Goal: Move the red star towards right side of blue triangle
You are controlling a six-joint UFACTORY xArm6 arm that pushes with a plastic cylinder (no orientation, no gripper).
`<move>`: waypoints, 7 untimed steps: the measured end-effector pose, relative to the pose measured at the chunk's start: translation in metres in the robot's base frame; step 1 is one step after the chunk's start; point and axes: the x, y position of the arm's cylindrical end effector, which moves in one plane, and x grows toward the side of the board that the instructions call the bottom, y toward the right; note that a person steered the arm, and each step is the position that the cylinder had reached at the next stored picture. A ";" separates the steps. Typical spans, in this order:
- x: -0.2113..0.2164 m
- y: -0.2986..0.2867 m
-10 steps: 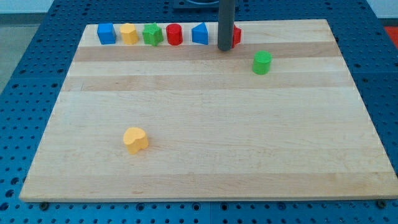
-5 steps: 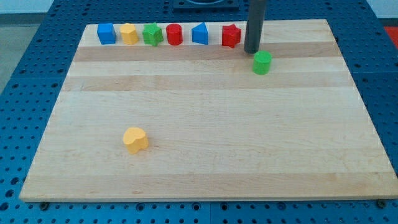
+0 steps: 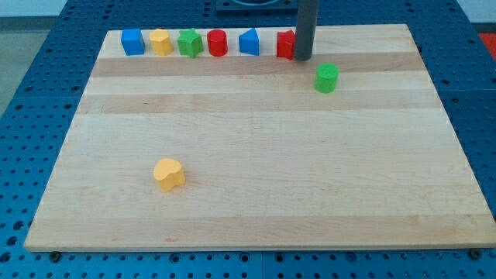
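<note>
The red star [image 3: 286, 44] sits in the row along the view's top edge of the wooden board [image 3: 256, 194], just right of the blue triangle [image 3: 249, 42], with a small gap between them. My rod comes down from the view's top. My tip [image 3: 301, 58] rests against the red star's right side and hides its right edge.
Left of the blue triangle, the row holds a red cylinder [image 3: 217, 42], a green star [image 3: 190, 42], a yellow block [image 3: 160, 41] and a blue cube [image 3: 132, 41]. A green block [image 3: 327, 77] lies below right of my tip. A yellow heart [image 3: 168, 173] lies at lower left.
My tip first swung from in front of the red star to its right, near the green block, then came back left against the star's right side. The blocks look unmoved.
</note>
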 end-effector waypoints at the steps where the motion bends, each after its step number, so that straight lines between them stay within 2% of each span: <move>1: 0.000 -0.008; 6: 0.000 -0.024; 7: 0.018 -0.027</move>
